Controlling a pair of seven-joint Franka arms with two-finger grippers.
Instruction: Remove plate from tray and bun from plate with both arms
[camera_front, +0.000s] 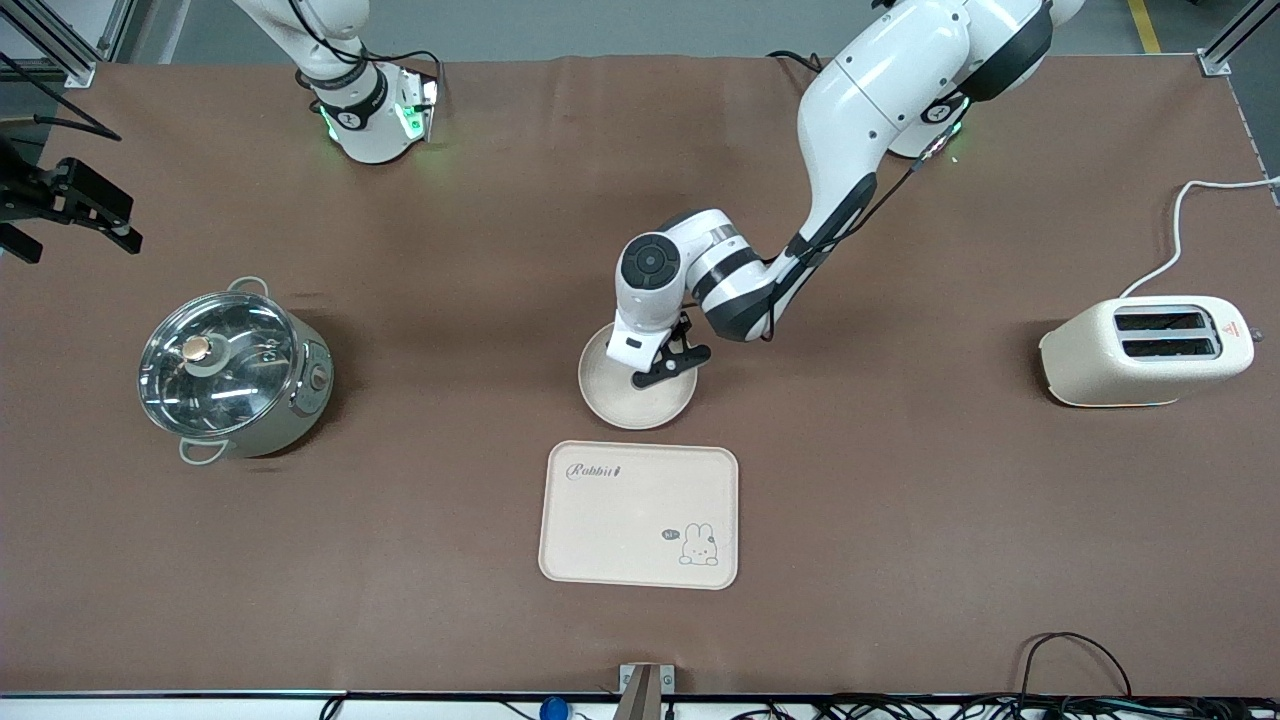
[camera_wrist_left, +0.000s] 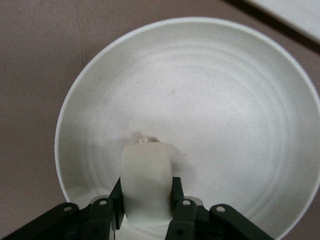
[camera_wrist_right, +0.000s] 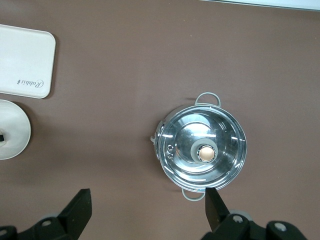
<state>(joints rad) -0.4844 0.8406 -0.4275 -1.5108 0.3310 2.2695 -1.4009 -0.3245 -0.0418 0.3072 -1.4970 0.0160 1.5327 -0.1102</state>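
My left gripper (camera_wrist_left: 145, 210) is down in the plate (camera_wrist_left: 210, 100), fingers (camera_wrist_left: 182, 205) clamped on the bun (camera_wrist_left: 145, 182). The plate sits on the table just beside the tray (camera_front: 640, 515). My right gripper (camera_wrist_right: 147, 210) waits, jaws spread wide, above the lidded pot (camera_wrist_right: 201, 147).

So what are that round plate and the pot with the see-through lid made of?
The plate looks like matte speckled cream ceramic or melamine; faint concentric rings and tiny flecks show, though which material is unclear. The pot appears to be painted metal or plastic, judging by its matte pale grey-green sides, with what seems to be a clear glass lid showing reflections.
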